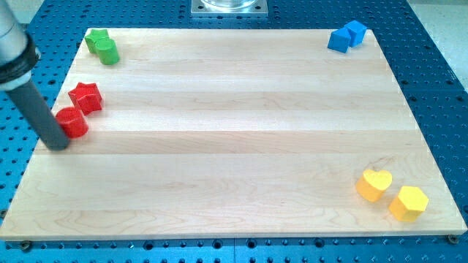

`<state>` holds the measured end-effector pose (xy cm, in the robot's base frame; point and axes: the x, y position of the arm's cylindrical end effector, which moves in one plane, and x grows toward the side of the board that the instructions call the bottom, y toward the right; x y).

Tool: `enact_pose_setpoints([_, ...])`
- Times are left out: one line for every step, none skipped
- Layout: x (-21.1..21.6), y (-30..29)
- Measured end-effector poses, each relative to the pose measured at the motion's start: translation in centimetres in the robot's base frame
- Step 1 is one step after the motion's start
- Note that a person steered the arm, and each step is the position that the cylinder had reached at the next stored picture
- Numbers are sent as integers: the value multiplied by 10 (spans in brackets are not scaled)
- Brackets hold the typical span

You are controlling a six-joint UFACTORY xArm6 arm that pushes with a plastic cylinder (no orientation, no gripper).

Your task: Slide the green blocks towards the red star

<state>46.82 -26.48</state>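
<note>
Two green blocks sit touching at the view's top left: a green star (pixel 95 39) and a green cylinder (pixel 108 51) just below and right of it. The red star (pixel 86 96) lies lower on the left side, with a red cylinder (pixel 72 122) touching it below left. My rod comes down from the view's left edge, and my tip (pixel 57 143) rests on the board right against the red cylinder's lower left side, well below the green blocks.
Two blue blocks (pixel 346 36) sit together at the top right corner. A yellow heart (pixel 374 184) and a yellow hexagon (pixel 408 203) lie at the bottom right. The wooden board (pixel 234 146) rests on a blue perforated table.
</note>
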Motion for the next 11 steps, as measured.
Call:
enact_pose_setpoints([-5, 23])
enact_pose_setpoints([-5, -2])
enact_pose_setpoints([-68, -30])
enact_pose_setpoints([-160, -32])
enact_pose_setpoints([-246, -33])
enact_pose_setpoints([-272, -39])
enact_pose_setpoints([-273, 4])
enact_pose_setpoints([-244, 26])
enact_pose_setpoints([-198, 31])
enact_pose_setpoints([-222, 44])
enact_pose_setpoints([-256, 5])
